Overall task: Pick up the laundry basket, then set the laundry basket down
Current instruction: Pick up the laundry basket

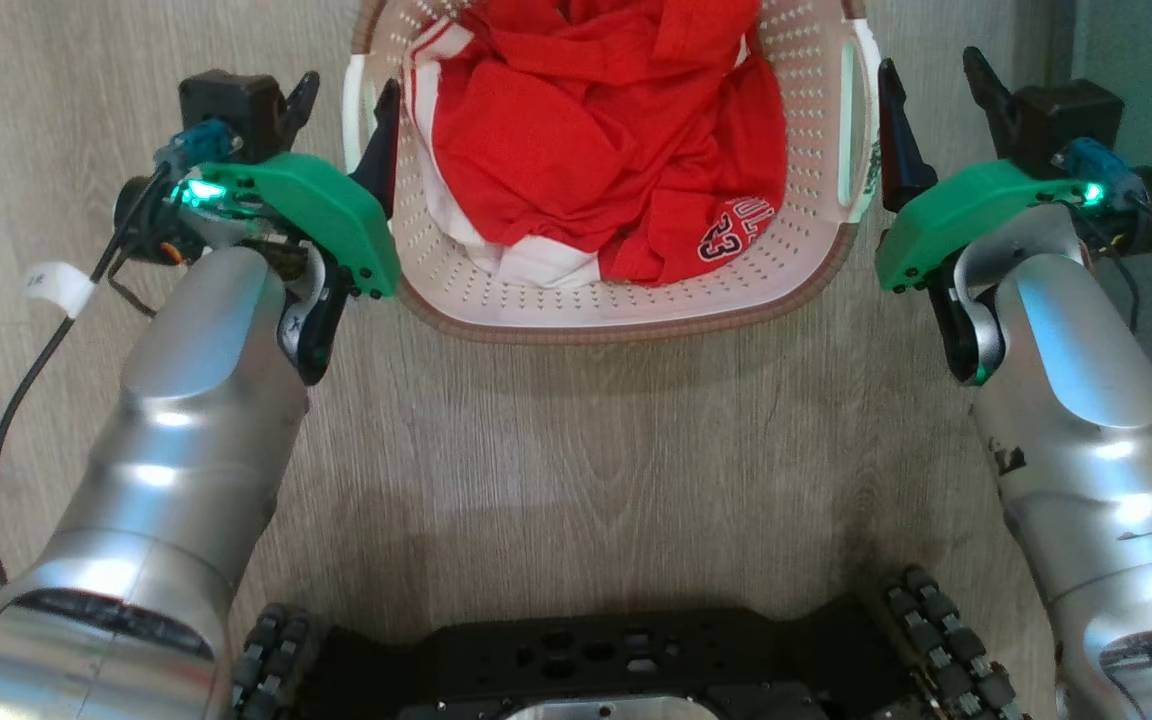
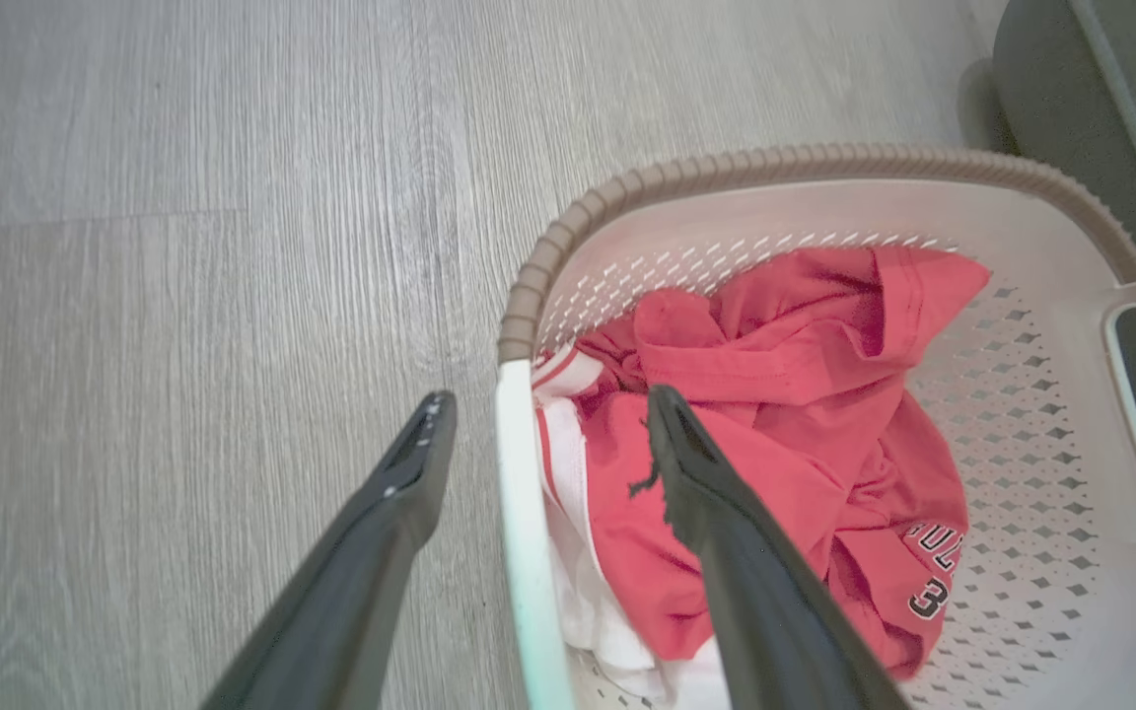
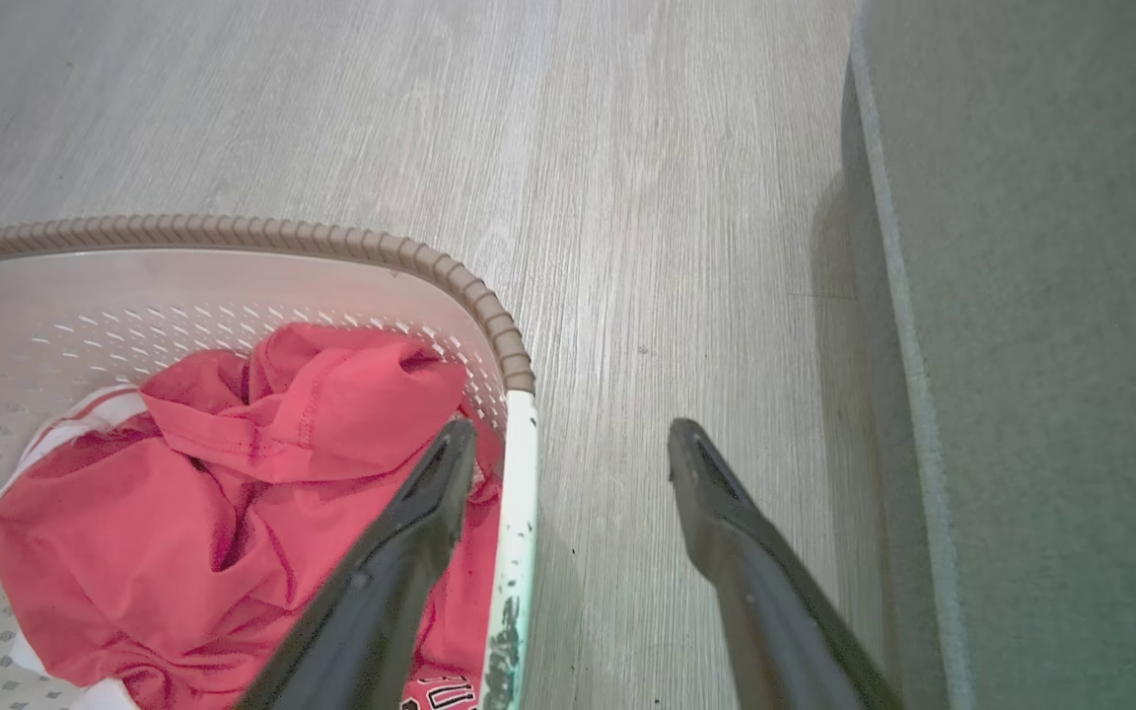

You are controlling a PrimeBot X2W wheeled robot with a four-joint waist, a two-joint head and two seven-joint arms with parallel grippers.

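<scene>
The laundry basket [image 1: 626,325], cream perforated plastic with a brown rim, stands on the wooden floor at the top middle of the head view. It holds a red and white garment [image 1: 596,130]. My left gripper [image 1: 346,115] is open at the basket's left handle [image 1: 354,100]. In the left wrist view the gripper [image 2: 548,399] has that white handle bar [image 2: 519,493] between its fingers, untouched. My right gripper [image 1: 936,95] is open beside the right handle [image 1: 851,130]. In the right wrist view the gripper [image 3: 573,429] has that handle bar [image 3: 519,473] between its fingers, closer to the inner finger.
A grey upholstered piece of furniture [image 3: 1022,296] stands close on the right of the basket, and its edge [image 1: 1136,60] reaches the right arm. My dark wheeled base [image 1: 586,660] is at the bottom. A black cable [image 1: 26,400] hangs off the left arm.
</scene>
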